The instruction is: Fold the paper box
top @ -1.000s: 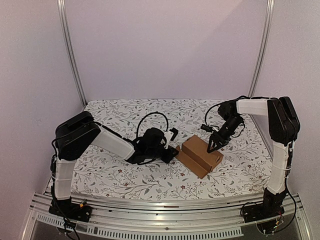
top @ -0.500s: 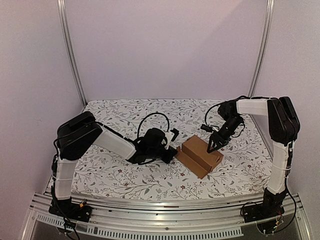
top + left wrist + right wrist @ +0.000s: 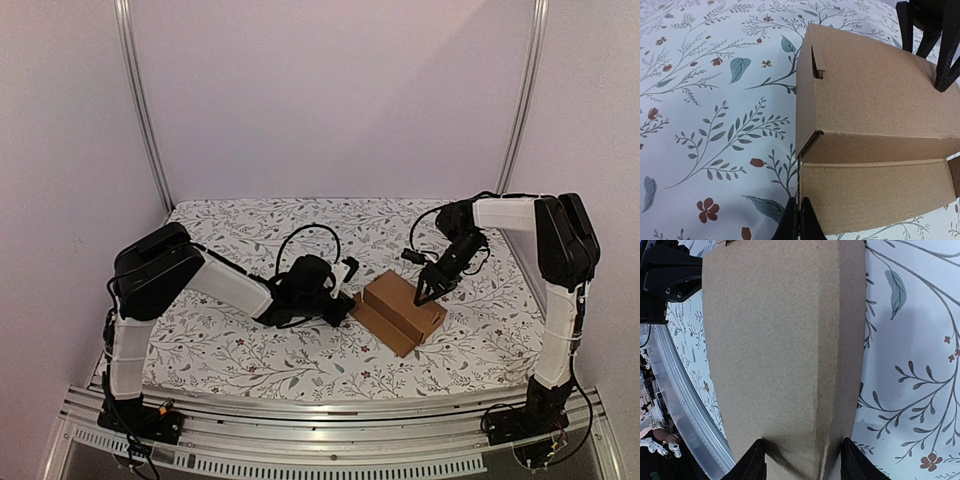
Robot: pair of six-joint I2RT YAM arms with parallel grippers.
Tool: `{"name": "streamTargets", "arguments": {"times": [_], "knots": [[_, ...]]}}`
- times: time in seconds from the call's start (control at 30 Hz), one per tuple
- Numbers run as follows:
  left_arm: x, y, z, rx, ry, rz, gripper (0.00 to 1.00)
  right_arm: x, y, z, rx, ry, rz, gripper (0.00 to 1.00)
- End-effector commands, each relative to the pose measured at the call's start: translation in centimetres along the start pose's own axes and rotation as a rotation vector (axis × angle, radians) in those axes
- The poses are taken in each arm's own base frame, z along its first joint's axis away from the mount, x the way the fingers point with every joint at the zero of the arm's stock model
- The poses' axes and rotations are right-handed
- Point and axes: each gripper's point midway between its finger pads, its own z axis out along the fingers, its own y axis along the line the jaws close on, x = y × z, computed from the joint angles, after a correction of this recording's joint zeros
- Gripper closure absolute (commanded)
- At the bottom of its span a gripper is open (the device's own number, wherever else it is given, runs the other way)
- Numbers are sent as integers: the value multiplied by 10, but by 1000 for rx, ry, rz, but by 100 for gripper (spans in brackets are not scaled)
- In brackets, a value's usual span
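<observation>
Desk: floral-patterned cover.
Left claw: fingers pressed together, tips at the near-left corner of the box's front flap.
Paper box: plain brown cardboard, lid down, interior hidden; right of desk centre.
Right claw: half-spread, tips on lid.

Soft, even, diffuse light, a faint shadow beside the paper box, sharp overhead view, softer wrist close-ups.
</observation>
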Motion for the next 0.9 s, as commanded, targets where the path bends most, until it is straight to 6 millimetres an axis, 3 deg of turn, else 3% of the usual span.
{"name": "streamTargets", "arguments": {"times": [0.0, 0.4, 0.87], "knots": [[-16, 0, -5, -6, -17, 26, 100, 13, -13, 17, 24, 65, 22, 52], [-40, -12, -12, -18, -32, 77, 100, 13, -12, 17, 22, 67, 20, 52], [-51, -17, -11, -29, 49, 86, 100, 12, -7, 18, 42, 78, -12, 52]]}}
